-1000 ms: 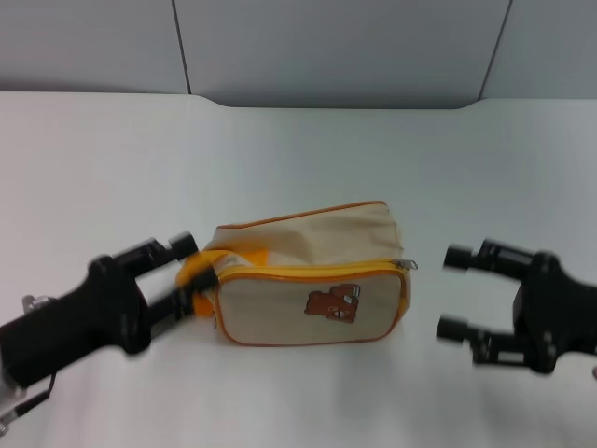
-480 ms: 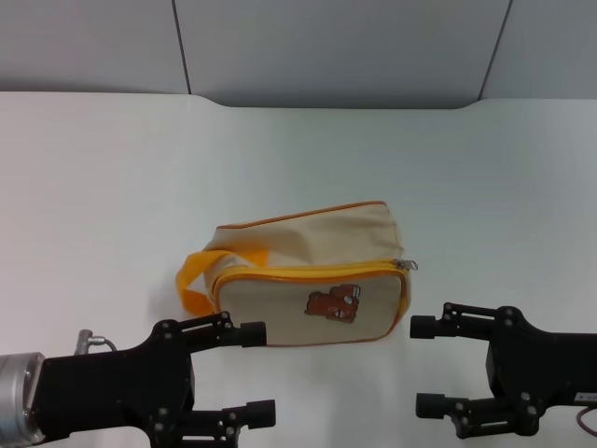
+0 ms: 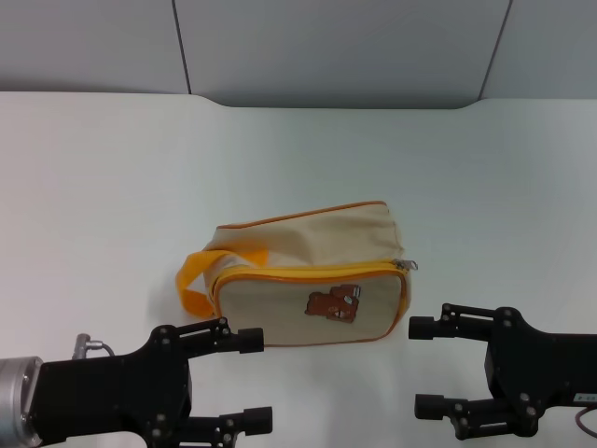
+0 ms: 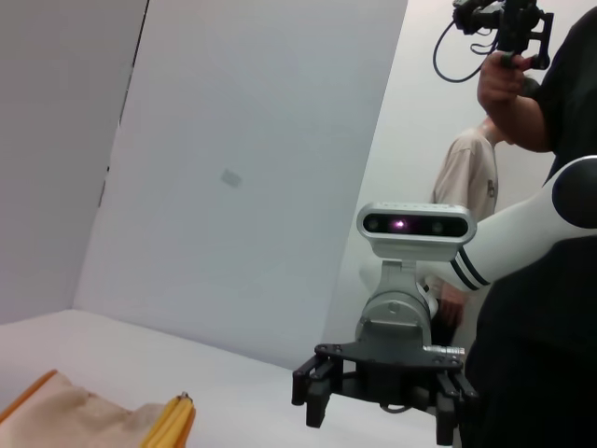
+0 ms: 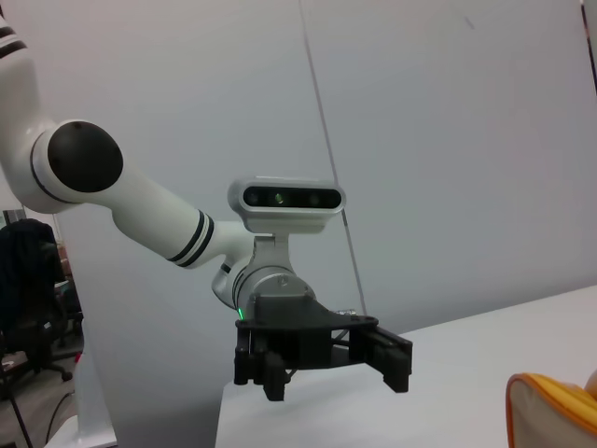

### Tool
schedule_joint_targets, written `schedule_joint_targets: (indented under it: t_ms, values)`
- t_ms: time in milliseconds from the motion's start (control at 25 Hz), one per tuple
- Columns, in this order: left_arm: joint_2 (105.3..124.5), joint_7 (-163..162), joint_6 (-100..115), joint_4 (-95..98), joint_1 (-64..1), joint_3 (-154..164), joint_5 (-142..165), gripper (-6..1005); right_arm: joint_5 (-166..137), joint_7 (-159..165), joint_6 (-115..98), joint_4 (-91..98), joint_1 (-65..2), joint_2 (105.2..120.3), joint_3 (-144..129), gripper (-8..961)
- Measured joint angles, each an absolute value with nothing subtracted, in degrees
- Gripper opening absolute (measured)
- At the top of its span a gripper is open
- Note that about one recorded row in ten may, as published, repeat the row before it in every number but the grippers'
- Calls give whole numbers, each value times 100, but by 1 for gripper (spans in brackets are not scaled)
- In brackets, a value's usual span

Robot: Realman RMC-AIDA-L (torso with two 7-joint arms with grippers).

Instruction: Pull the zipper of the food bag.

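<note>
So the food bag point(image 3: 312, 280) sits mid-table point(image 3: 112, 187), zipper point(image 3: 404, 265) tab at its right end. Left gripper point(image 3: 250, 378) and right gripper point(image 3: 420, 366) hang near the table's front edge, jaws released, both apart from the bag.

Right gripper point(image 4: 382, 403) hangs across the white table point(image 4: 242, 387), fingers spread apart, below its grey wrist camera point(image 4: 414, 225). A corner of the food bag point(image 4: 65, 415) with orange trim shows nearby. Two people point(image 4: 536, 187) stand behind.
</note>
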State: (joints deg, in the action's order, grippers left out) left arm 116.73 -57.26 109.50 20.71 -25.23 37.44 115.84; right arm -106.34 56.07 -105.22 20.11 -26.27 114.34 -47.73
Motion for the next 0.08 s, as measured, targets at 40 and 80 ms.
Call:
schedule_joint_targets:
  t_ms: [40, 80]
  values:
    - [11674, -5726, 10947, 2071, -2523, 3745, 11602, 815, -10634, 5607, -10527, 2012, -2627, 11434, -4772, 802]
    - [11676, -5725, 10945, 2072, -2524, 3744, 11613, 815, -10635, 5607, -10530, 2012, -2627, 11434, -4773, 802]
